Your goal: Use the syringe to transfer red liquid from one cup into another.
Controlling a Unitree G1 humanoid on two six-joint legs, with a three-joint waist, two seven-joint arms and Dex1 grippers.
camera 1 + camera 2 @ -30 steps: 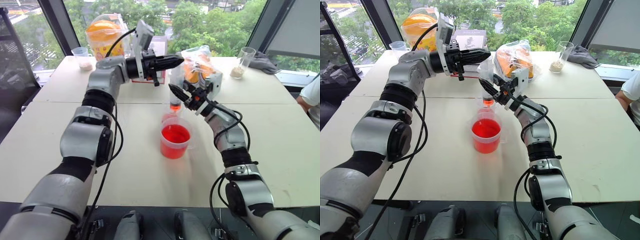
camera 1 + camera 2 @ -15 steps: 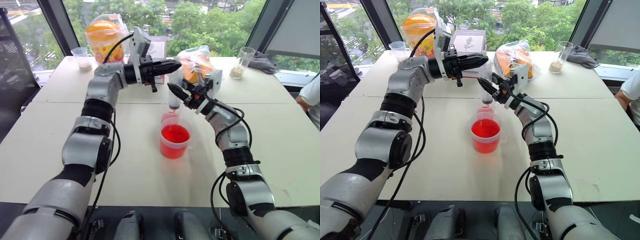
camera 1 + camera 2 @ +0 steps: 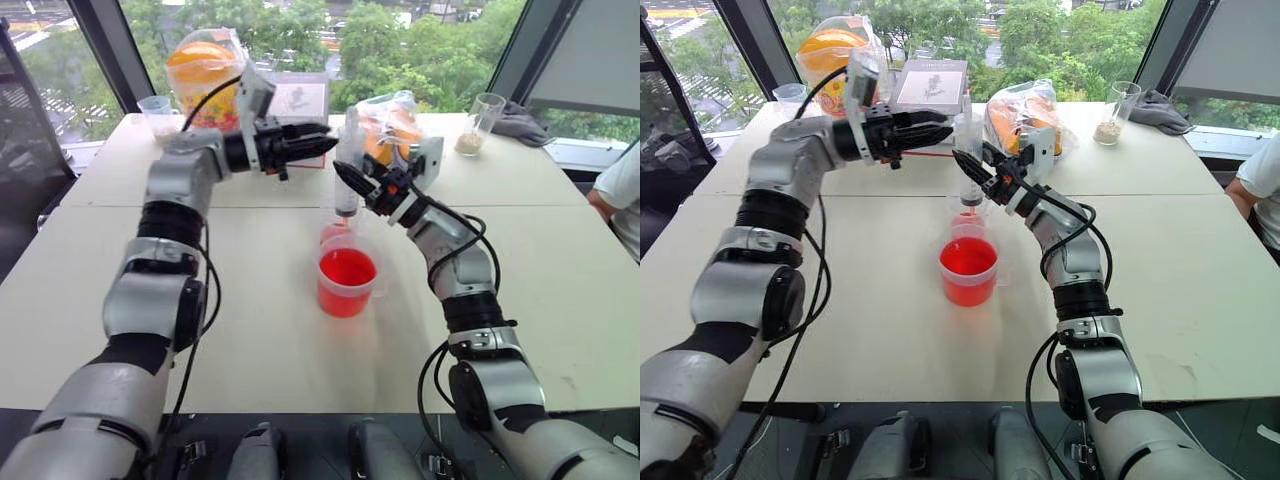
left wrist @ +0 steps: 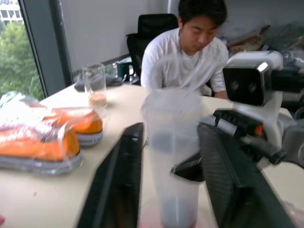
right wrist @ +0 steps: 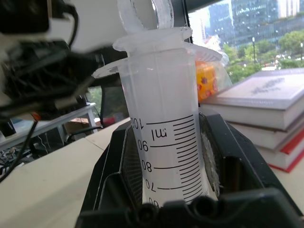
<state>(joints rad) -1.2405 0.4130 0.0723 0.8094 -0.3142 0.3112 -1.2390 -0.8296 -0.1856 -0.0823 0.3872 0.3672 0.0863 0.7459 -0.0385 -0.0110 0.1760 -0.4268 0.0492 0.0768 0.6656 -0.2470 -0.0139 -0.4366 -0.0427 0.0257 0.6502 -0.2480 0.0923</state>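
The clear syringe [image 3: 347,165] stands upright with its tip down in the narrower clear cup [image 3: 334,231]. Its plunger is pushed low into the barrel. My right gripper [image 3: 346,180] is shut on the barrel, which sits between the two black pads [image 5: 223,161]. In front of it stands the wider clear cup [image 3: 347,281], partly filled with red liquid [image 3: 347,268]. My left gripper [image 3: 322,133] is level, pointing at the syringe's top from the left, a little short of it. Its fingers [image 4: 126,175] are open, with the syringe [image 4: 171,156] seen beyond them.
On the far side of the table are a bag of orange shoes [image 3: 392,125], another orange bag [image 3: 205,62], stacked books [image 3: 300,98] and two clear cups with grains [image 3: 160,115] [image 3: 482,122]. A person [image 3: 622,195] sits at the right edge.
My left gripper was shut at the syringe's top; it has opened and drawn back to the left. The right gripper has kept its hold on the barrel over the narrow cup.
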